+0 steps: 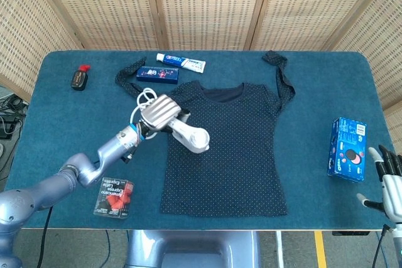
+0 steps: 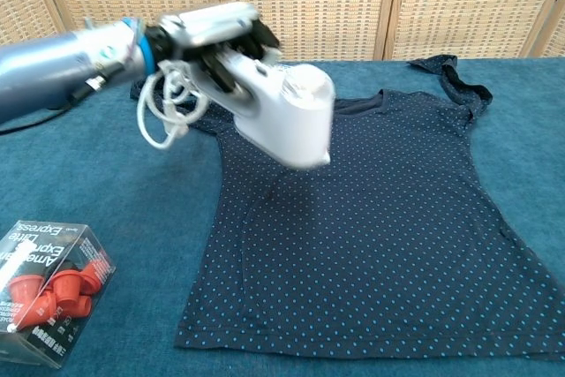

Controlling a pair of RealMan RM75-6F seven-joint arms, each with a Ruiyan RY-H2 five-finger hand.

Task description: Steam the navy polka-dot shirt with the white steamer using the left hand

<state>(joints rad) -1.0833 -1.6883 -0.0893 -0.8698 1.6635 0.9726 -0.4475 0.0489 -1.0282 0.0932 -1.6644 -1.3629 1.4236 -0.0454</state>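
Observation:
The navy polka-dot shirt (image 1: 229,149) (image 2: 388,218) lies flat on the blue table, its sleeves spread toward the back. My left hand (image 1: 160,112) (image 2: 212,37) grips the handle of the white steamer (image 1: 190,135) (image 2: 287,116) and holds it lifted over the shirt's left shoulder area, head tilted down toward the fabric. The steamer's white cord (image 1: 143,100) (image 2: 166,112) hangs in loops from the hand. My right hand (image 1: 388,177) rests by the table's right front corner, fingers apart, holding nothing.
A blue box (image 1: 347,149) lies near the right edge. A toothpaste tube (image 1: 181,62) and a dark blue box (image 1: 158,75) lie at the back. A clear pack of red capsules (image 1: 114,197) (image 2: 44,293) sits front left; a small black and red item (image 1: 78,77) back left.

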